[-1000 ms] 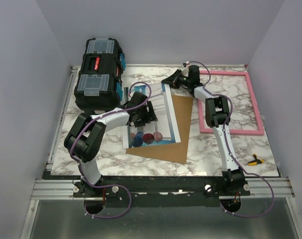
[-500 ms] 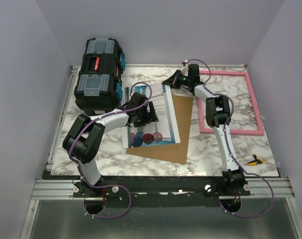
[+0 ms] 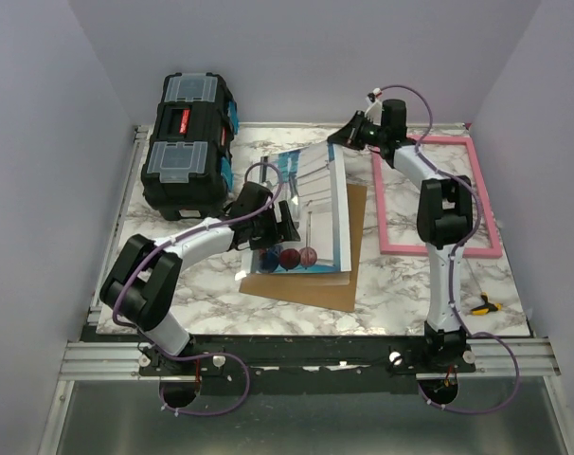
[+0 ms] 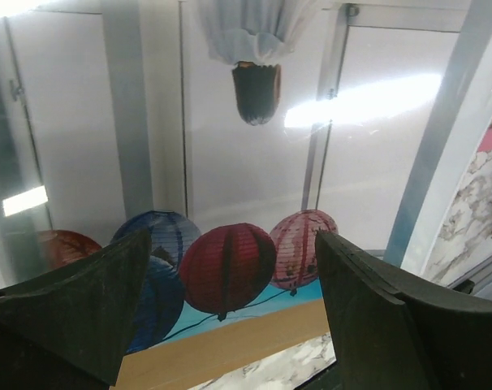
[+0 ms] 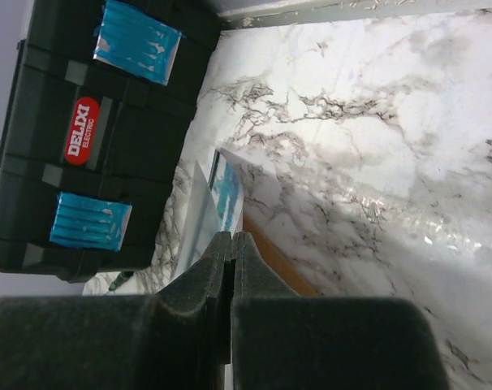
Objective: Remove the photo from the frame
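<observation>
The photo (image 3: pixel 311 204), pale with red and blue balls at its near end, slopes up off the brown backing board (image 3: pixel 311 287). My right gripper (image 3: pixel 346 136) is shut on its raised far corner. From the right wrist the sheet (image 5: pixel 216 197) runs edge-on out of the shut right gripper (image 5: pixel 232 237). My left gripper (image 3: pixel 285 221) hovers open over the near half, just above the balls. In the left wrist view the photo (image 4: pixel 230 154) fills the space behind the open left gripper (image 4: pixel 234 313), nothing between the fingers. The pink frame (image 3: pixel 487 194) lies flat to the right.
A black toolbox (image 3: pixel 188 142) with blue latches stands at the back left, also seen from the right wrist as the toolbox (image 5: pixel 92 138). A small yellow-and-black object (image 3: pixel 483 306) lies near the front right corner. The table's back edge is close behind the right gripper.
The right gripper closed on the photo's far corner and rose toward the back right, tilting the sheet up. The left gripper opened wider and slid slightly toward the near end.
</observation>
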Tool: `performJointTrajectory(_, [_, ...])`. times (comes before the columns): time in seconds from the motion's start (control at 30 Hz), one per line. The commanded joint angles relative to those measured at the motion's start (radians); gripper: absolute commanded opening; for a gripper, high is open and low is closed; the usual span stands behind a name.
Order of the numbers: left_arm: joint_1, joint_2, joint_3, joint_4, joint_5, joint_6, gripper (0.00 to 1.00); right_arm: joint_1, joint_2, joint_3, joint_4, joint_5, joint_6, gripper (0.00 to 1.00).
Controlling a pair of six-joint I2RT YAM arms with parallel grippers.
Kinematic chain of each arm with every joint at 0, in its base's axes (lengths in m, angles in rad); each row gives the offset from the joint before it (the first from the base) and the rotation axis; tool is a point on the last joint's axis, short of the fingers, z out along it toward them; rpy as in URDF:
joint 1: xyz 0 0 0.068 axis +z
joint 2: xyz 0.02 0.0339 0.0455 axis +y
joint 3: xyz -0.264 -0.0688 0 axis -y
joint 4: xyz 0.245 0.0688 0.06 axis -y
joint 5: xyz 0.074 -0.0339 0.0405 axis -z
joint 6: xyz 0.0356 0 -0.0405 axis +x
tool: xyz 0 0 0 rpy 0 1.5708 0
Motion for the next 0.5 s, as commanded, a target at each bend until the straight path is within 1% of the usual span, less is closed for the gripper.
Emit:
performJointTrajectory(0.0, [-0.005, -0.054, -0.048, 0.009, 0.043, 0.009, 0.85, -0.016, -0.11, -0.136, 0.014, 0.002, -0.05, 0.0])
performJointTrajectory(0.1, [-0.005, -0.05, -0.063, 0.009, 0.045, 0.01, 0.85, -0.016, -0.175, -0.221, 0.047, -0.014, -0.024, 0.0])
performJointTrajectory(0.2, [-0.005, -0.041, -0.08, 0.03, 0.048, 0.004, 0.85, -0.034, -0.19, -0.237, 0.042, -0.059, 0.015, 0.0])
performJointTrajectory(0.27, [-0.005, -0.035, -0.09, 0.038, 0.045, 0.003, 0.85, -0.046, -0.212, -0.255, 0.056, -0.05, 0.04, 0.0])
performJointTrajectory(0.4, [-0.005, -0.021, -0.096, 0.045, 0.045, 0.005, 0.85, -0.07, -0.204, -0.203, 0.001, -0.052, 0.053, 0.0])
performJointTrajectory(0.47, [-0.005, -0.03, -0.102, 0.049, 0.046, 0.002, 0.85, -0.076, -0.23, -0.215, 0.0, -0.03, 0.049, 0.01])
